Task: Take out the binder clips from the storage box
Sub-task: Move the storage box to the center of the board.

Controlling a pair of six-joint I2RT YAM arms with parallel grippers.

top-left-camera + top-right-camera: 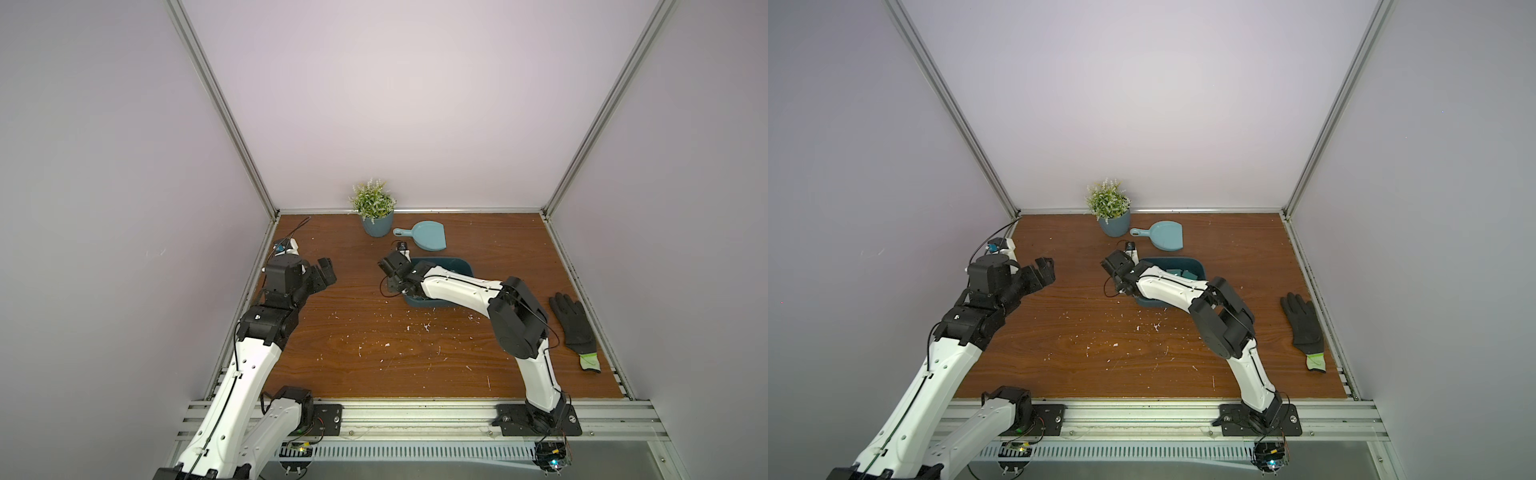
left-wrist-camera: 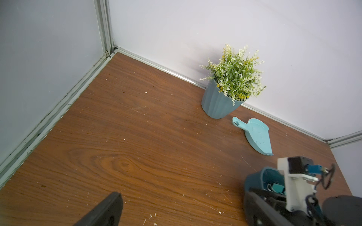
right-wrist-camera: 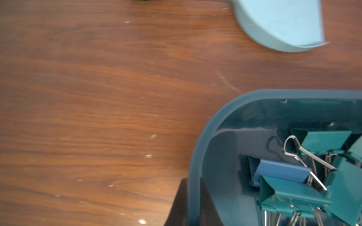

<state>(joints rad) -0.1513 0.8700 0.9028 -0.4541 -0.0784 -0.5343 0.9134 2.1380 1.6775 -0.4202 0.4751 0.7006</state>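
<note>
The box, beside the dustpan with the clips inside, is being pinched at its wall by the right gripper, likely for sliding it across the table, while the left gripper is being held spread.

- We see three plain, pale lilac-grey walls: a back wall, a left wall and a right wall.
- Aluminium frame posts run up both back corners, and a metal strip edges the foot of the back wall.
- The work surface is a reddish-brown wood-grain tabletop, scattered with small white flecks.
- A ribbed aluminium rail closes the near edge.
- We find a green plant in a blue-grey pot against the back wall, with a light blue dustpan just beside it.
- A black glove with a green cuff lies flat near the right wall.
- The light is soft and even, brightest on the back wall.
</note>
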